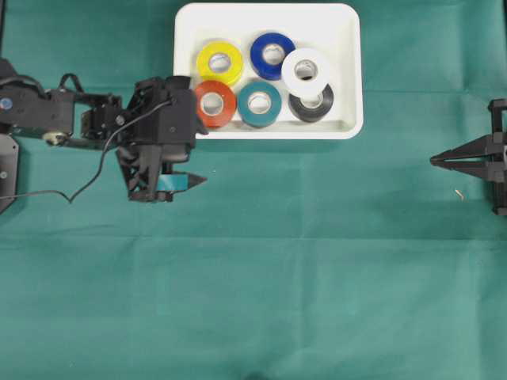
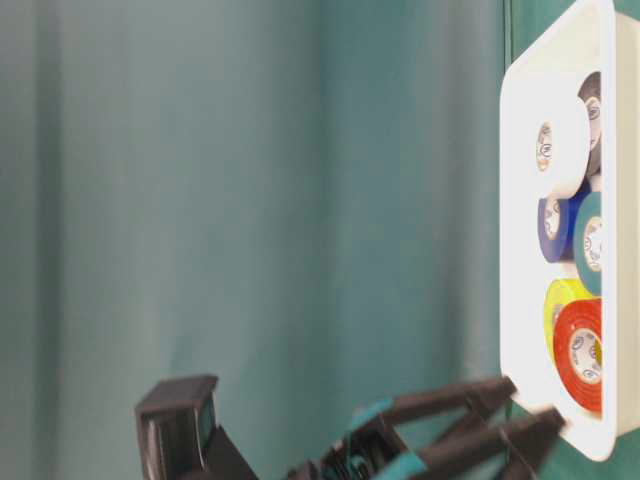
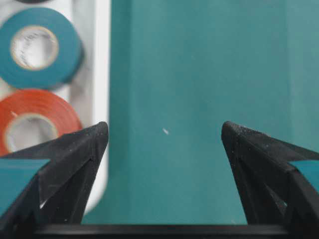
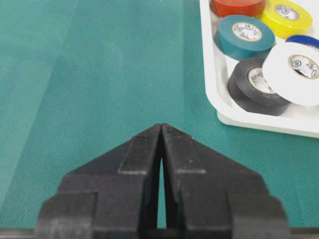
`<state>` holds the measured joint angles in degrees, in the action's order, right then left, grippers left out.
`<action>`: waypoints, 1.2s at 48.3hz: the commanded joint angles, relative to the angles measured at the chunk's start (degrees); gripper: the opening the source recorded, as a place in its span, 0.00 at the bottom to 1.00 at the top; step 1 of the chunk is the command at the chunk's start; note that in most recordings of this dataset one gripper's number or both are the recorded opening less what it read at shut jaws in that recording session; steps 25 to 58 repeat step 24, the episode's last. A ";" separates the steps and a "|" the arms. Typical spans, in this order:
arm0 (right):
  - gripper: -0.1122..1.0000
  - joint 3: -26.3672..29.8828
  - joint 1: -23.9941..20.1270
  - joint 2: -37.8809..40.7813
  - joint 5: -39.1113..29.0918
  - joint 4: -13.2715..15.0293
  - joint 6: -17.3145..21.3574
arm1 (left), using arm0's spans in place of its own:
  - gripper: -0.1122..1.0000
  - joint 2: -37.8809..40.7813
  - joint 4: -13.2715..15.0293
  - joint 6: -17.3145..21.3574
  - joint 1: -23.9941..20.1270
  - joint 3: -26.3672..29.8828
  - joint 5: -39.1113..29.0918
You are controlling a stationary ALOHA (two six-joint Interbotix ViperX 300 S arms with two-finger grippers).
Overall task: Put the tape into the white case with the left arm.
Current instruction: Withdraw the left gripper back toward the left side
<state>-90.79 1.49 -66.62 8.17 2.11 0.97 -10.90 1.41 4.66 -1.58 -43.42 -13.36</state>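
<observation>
Already six coloured tape rolls lie inside the shallow white rectangular plastic case (image 1: 268,17).
The teal-banded left gripper (image 1: 190,154), jaws wide and empty, sits just beside its near-left corner; no roll remains outside.

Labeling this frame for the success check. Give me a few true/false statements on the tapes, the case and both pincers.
1. Six tape rolls lie in the white case. True.
2. The white roll lies flat on the case floor. False: it rests partly on the black roll.
3. The left pincer is open and holds nothing. True.
4. The right pincer is wide open. False: its fingers are closed together.
5. The red roll sits on the cloth outside the case. False: it is inside the case, next to the teal roll.
</observation>
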 commanded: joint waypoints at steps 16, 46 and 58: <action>0.02 0.62 0.09 0.44 0.53 0.00 0.09 | 0.98 -2.11 0.18 -1.76 1.58 -2.46 3.43; 0.02 0.62 0.09 0.44 0.53 0.09 0.26 | 0.98 -2.46 0.18 -1.76 1.76 -2.72 3.25; 0.02 0.62 0.09 0.44 0.53 0.09 0.26 | 0.98 -2.46 0.18 -1.76 1.76 -2.72 3.25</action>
